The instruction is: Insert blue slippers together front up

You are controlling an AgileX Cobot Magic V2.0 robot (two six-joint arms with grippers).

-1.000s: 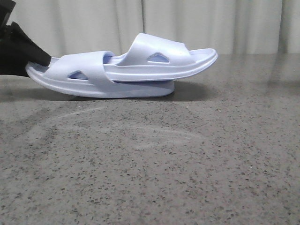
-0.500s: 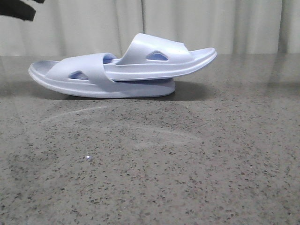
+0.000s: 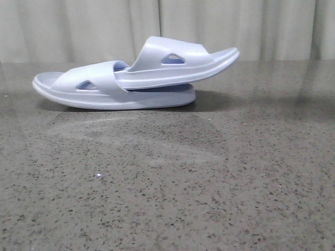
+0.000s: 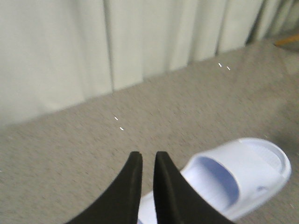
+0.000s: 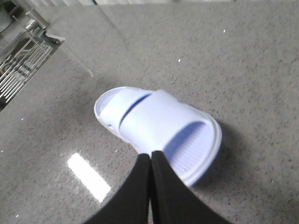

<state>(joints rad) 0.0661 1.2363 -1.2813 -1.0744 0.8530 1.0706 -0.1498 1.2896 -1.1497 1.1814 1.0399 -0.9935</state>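
Observation:
The two blue slippers lie nested at the back of the table. The lower slipper (image 3: 104,89) lies flat. The upper slipper (image 3: 172,65) has one end pushed under the lower one's strap and tilts up to the right. Neither gripper shows in the front view. In the left wrist view my left gripper (image 4: 148,156) is empty, its jaws a narrow gap apart, above and beside a slipper (image 4: 243,172). In the right wrist view my right gripper (image 5: 150,155) is shut and empty, above the slippers (image 5: 159,123).
The grey speckled table (image 3: 167,183) stretches in front of the slippers. A pale curtain (image 3: 78,26) hangs behind the table. Part of my left arm shows over the table in the right wrist view.
My left gripper, at the lower slipper's left end a second ago, has lifted away and left the front view. The upper slipper's free end has tipped slightly higher.

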